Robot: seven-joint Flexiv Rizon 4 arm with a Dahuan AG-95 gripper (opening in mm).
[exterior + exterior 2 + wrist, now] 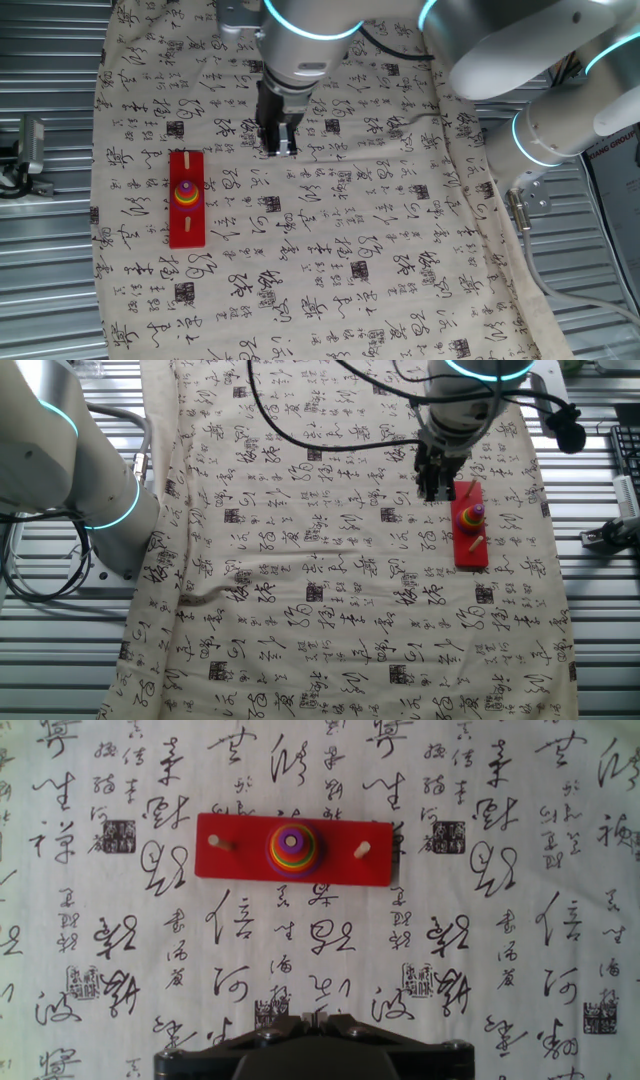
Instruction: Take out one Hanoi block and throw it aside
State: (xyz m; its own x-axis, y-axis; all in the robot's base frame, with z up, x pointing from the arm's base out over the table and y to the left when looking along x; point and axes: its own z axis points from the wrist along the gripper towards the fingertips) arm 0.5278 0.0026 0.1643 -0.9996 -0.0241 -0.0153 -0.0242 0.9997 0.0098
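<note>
A red base (235,865) with three pegs lies on the printed cloth. Its middle peg carries a cone of stacked rings. The Hanoi block (291,840) is the tiny purple ring on top, also visible from one fixed camera (185,184) and the other (474,510); yellow and red-orange rings sit beneath it. My gripper (313,1017) hovers over the cloth, well short of the base, its fingers pressed together and holding nothing. From the side, the gripper (280,150) hangs to the right of the base (187,225). In the other fixed view the gripper (435,493) is just left of the base (470,552).
A cream cloth with black calligraphy (350,250) covers the table, wrinkled near the arm's foot (200,595). Ribbed metal (50,290) shows round the cloth edges. The two outer pegs (216,842) (363,849) stand bare. A black cable (330,445) hangs over the cloth.
</note>
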